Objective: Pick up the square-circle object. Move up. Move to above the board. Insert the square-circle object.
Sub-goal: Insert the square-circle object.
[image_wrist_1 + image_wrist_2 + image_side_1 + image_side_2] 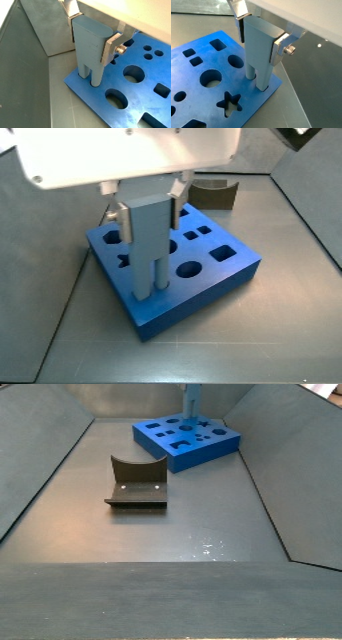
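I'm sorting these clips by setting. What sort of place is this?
Probably a robot test cell, not a home: a bare grey walled tray, a blue board with shaped holes, and the gripper holding a tall grey block upright at the board's edge.

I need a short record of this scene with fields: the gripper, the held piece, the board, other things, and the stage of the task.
gripper: gripper above the board's edge, silver fingers shut on the square-circle object
held piece: tall grey-blue block with two prongs, the square-circle object, upright
prongs: tips at the board's top near a corner, inside cutouts
board: thick bright-blue square slab with shaped cutouts
other: dark brown bracket with a scooped upright plate on the floor, apart from the board
stage: insertion
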Robot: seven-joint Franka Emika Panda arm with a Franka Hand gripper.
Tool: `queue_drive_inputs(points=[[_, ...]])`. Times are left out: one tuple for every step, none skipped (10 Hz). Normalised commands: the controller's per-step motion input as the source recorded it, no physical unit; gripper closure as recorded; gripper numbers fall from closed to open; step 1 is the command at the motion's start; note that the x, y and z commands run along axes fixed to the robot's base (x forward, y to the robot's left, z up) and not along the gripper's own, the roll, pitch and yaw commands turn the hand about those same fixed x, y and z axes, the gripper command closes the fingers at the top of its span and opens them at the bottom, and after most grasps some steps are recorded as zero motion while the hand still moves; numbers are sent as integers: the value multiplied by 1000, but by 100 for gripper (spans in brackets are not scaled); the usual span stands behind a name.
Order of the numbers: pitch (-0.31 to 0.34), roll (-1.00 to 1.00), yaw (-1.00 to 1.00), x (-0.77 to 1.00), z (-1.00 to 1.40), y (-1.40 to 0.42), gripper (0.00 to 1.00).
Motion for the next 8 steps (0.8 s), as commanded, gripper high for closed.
queue_drive_inputs(points=[[-323,176,46,-426,-594,-400,100],[-317,203,0,-394,-600,-440,100],[-270,260,0,-443,-609,-386,100],[-151,280,0,-306,-774,-323,100],[-89,237,0,-220,-914,-326,100],[-7,179,0,11,-886,-286,100],[19,14,-120,174,0,-120,100],[119,0,-60,426,-1000,0,100]])
